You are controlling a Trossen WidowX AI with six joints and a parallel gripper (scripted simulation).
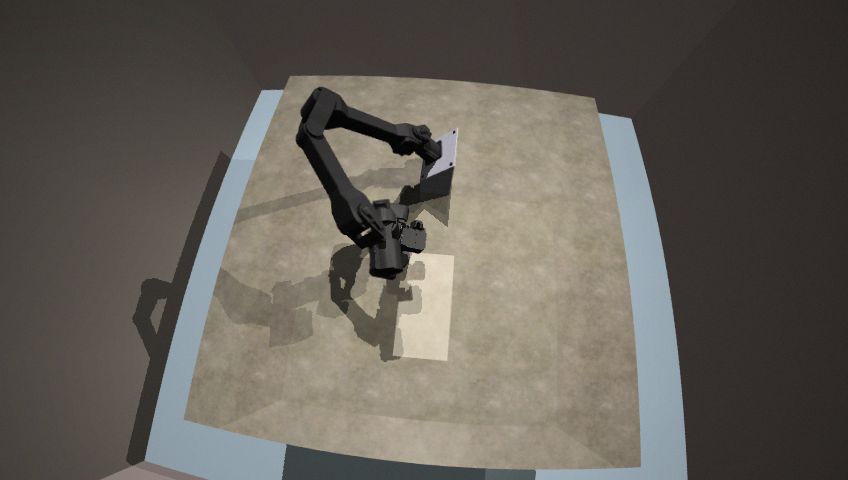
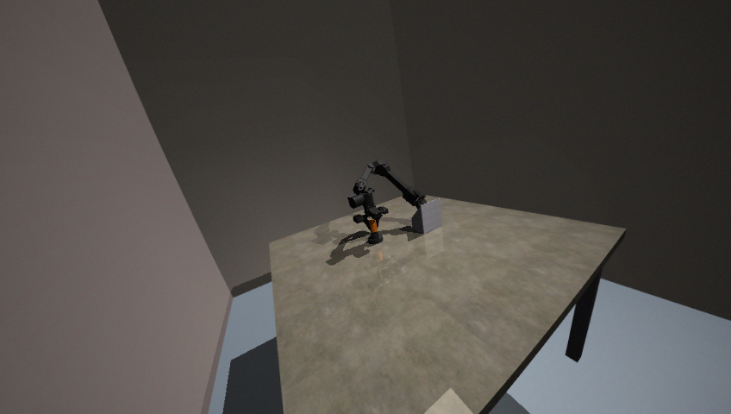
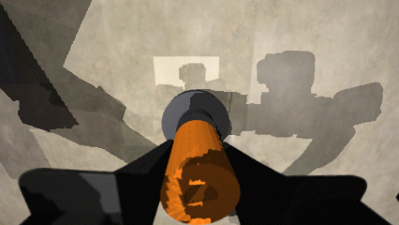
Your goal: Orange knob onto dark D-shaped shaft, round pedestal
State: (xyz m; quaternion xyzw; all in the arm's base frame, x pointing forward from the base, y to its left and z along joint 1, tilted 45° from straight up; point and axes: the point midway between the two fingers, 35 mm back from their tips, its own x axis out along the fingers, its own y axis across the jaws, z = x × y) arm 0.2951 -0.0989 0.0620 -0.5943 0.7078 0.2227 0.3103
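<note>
The orange knob (image 2: 373,226) (image 3: 197,141) is upright between the fingers of my gripper (image 2: 373,223) (image 3: 197,145), which is shut on it. The dark round pedestal (image 2: 375,239) (image 3: 174,111) stands on the table directly below the knob. In the wrist view the knob's lower end overlaps a narrower dark part in the middle of the pedestal's wide base. The shaft is hidden, and I cannot tell how far down the knob sits or whether the flats line up. In the top view the arm hides the knob, the pedestal and the fingertips.
The arm's grey mounting block (image 1: 443,155) (image 2: 429,216) stands on the table (image 1: 523,267) (image 2: 461,287), away from the pedestal. A bright rectangular patch (image 1: 431,321) (image 3: 164,66) lies on the table beside the arm. Shadows of the arm cross the table around the pedestal.
</note>
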